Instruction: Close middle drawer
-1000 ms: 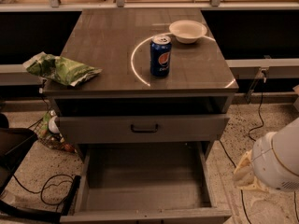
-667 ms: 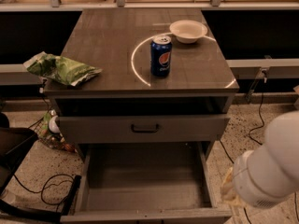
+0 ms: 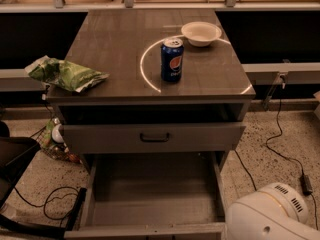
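The middle drawer [image 3: 152, 196] is the lower grey drawer of the cabinet. It is pulled far out and its bare grey floor shows. Its front edge [image 3: 145, 231] lies at the bottom of the camera view and its handle is hidden. The upper grey drawer [image 3: 100, 138] with a dark bar handle [image 3: 154, 137] is slightly out above it. My gripper is out of view. Only a white rounded arm housing [image 3: 270, 215] shows at the bottom right, beside the drawer's right front corner.
On the cabinet top stand a blue Pepsi can [image 3: 172, 60], a white bowl [image 3: 201, 33] and a green chip bag [image 3: 65, 74]. Cables [image 3: 280, 139] run on the speckled floor at right. A bag [image 3: 52, 141] and a dark object [image 3: 15, 159] lie at left.
The white arm housing has moved down and left, from beside the drawer's right side to the bottom right corner. The drawers and the tabletop items have not moved.
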Tool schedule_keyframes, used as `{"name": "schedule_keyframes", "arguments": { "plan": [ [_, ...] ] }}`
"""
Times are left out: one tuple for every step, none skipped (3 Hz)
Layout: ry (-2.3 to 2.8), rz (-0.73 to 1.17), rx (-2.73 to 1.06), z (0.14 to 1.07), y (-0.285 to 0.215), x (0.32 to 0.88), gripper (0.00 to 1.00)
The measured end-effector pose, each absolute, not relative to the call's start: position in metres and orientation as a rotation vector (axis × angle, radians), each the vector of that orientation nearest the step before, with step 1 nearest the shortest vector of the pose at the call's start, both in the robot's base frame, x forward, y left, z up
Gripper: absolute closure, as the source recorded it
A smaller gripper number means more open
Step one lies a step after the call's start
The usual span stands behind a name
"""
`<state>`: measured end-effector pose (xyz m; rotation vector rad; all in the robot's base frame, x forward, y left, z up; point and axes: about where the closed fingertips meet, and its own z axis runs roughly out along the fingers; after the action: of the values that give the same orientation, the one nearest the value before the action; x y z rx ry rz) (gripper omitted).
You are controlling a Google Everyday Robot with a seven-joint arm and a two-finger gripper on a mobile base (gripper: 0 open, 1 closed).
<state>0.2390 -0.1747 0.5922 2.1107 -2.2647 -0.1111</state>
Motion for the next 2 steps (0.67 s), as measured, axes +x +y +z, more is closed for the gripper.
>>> {"name": "schedule_keyframes", "arguments": {
  "plan": [
    [-2.256, -0.173, 2.081, 0.5427, -0.1704, 0.2267, 1.00],
    [-2.257, -0.177, 2.082, 0.5399, -0.1695, 0.2276, 1.00]
  ]
}}
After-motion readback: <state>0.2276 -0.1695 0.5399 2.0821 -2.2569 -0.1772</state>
